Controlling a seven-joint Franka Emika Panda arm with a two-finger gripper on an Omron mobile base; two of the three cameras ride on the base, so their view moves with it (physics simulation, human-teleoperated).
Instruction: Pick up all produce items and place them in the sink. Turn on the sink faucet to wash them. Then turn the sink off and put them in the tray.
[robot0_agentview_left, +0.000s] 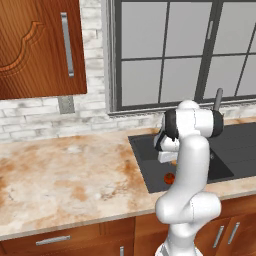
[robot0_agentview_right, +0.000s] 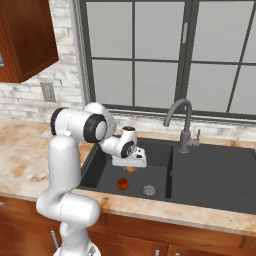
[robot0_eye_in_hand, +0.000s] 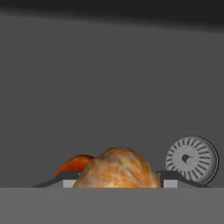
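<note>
My gripper (robot0_agentview_right: 131, 168) hangs over the basin of the dark sink (robot0_agentview_right: 210, 165), shut on the orange-tan ball (robot0_agentview_right: 131, 170). In the hand view that ball (robot0_eye_in_hand: 118, 170) sits between the two fingertips (robot0_eye_in_hand: 168, 178) of the gripper (robot0_eye_in_hand: 118, 181). The red tomato-like ball (robot0_agentview_right: 122, 184) lies on the basin floor below, left of the round drain (robot0_agentview_right: 148, 190); it also peeks out behind the held ball (robot0_eye_in_hand: 73, 164). The sink faucet (robot0_agentview_right: 182, 125) stands behind the basin, with no water showing. The tray is out of view.
The marble counter (robot0_agentview_left: 65, 175) stretches to the left of the sink (robot0_agentview_left: 142, 150). A window runs behind the faucet (robot0_agentview_left: 218, 100). A wooden wall cabinet (robot0_agentview_left: 40, 47) hangs at the upper left. The ribbed drainboard (robot0_agentview_right: 215, 175) lies right of the basin.
</note>
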